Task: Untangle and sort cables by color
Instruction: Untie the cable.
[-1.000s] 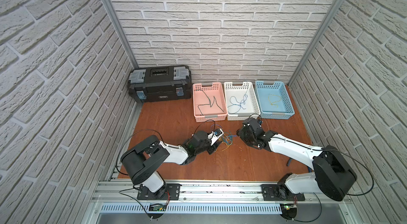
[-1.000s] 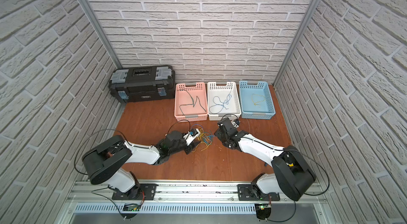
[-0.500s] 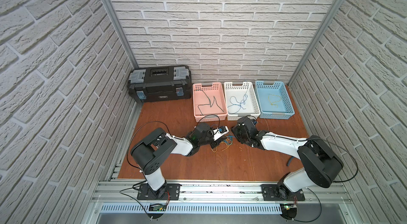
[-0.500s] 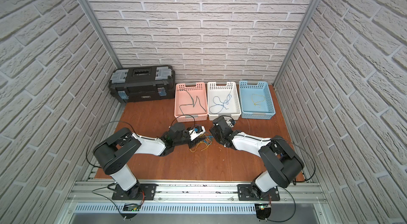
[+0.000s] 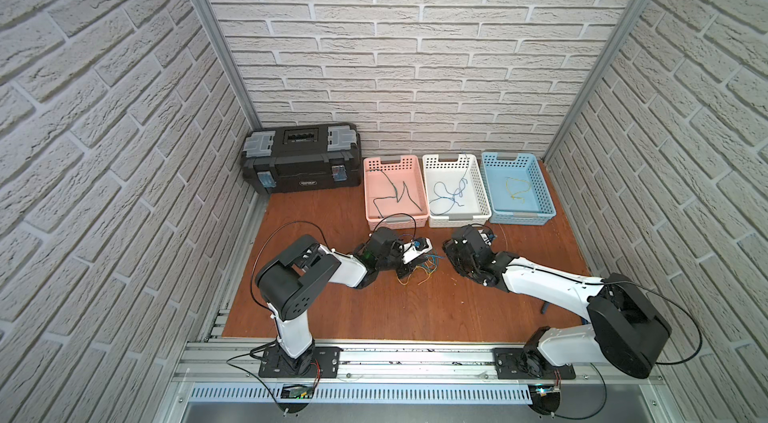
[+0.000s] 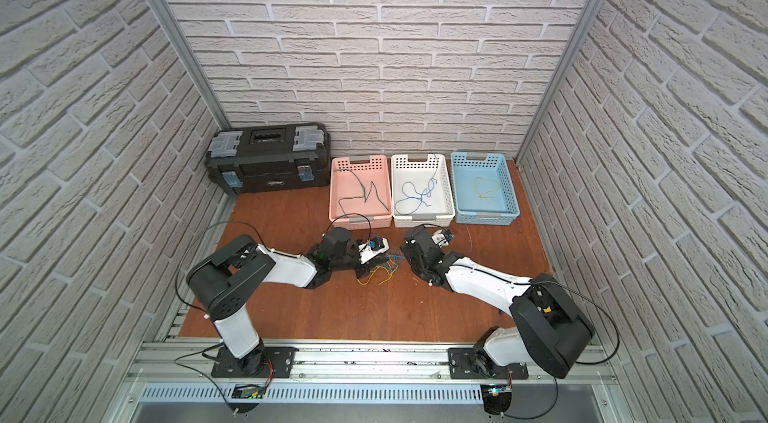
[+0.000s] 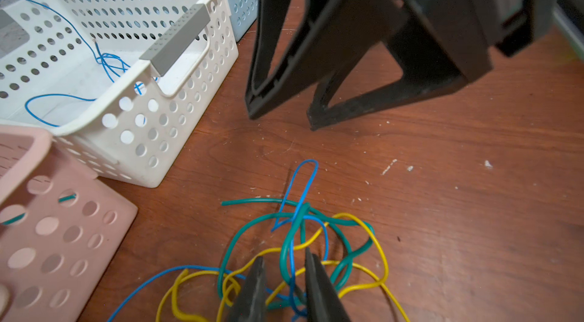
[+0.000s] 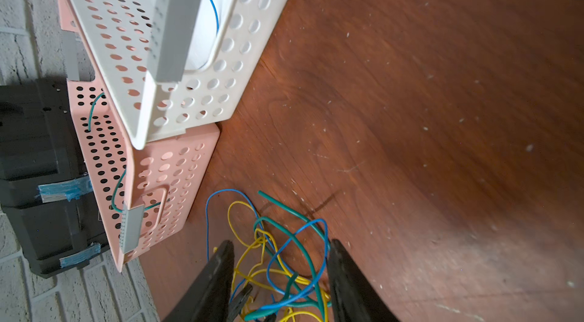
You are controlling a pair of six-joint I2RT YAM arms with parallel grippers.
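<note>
Here both top views give only a small knot of cables (image 5: 430, 265) on the table (image 5: 415, 317) — the left wrist view shows the left gripper (image 7: 283, 255) narrowly parted, green and blue strands in the gap, unclamped. The right gripper (image 8: 280, 242) is half open astride the knot, which has not moved since a second ago.
</note>
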